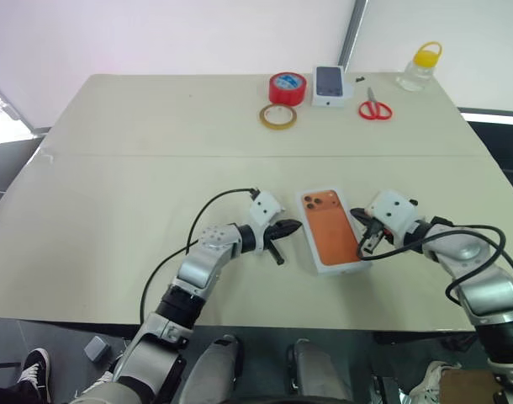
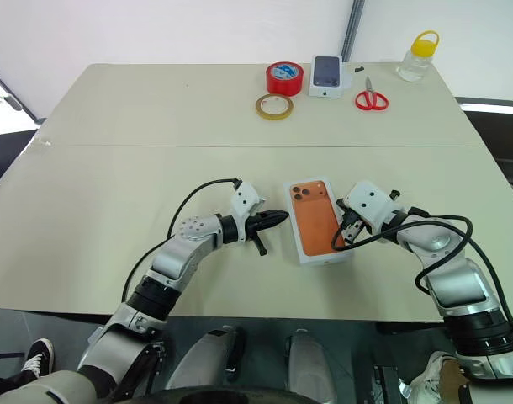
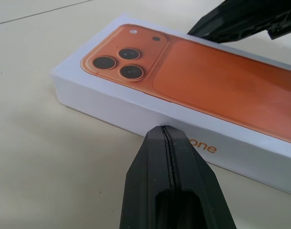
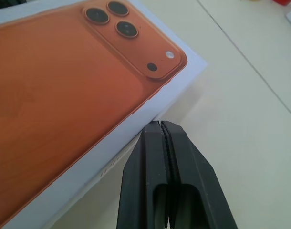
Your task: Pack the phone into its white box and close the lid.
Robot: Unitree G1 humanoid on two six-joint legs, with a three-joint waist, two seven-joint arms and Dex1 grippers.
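The white box (image 1: pixel 341 268) lies near the table's front edge, between my two grippers. Its top shows an orange phone (image 1: pixel 332 229) with three dark lenses (image 3: pixel 118 64) inside a thin white border, and orange lettering runs along its side. This is not the phone itself but a picture on the lid. My left gripper (image 1: pixel 290 225) is shut and empty, its tip close to the box's left long side. On the opposite long side my right gripper (image 1: pixel 367 241) is shut and empty too, its tip right beside the box wall (image 4: pixel 112 148).
At the table's far side stand a red tape roll (image 1: pixel 288 87), a yellowish tape ring (image 1: pixel 277 116), a small white box picturing a dark phone (image 1: pixel 330 86), red scissors (image 1: pixel 375 109) and a clear jar with a yellow lid (image 1: pixel 420 66). The table's front edge runs close under both arms.
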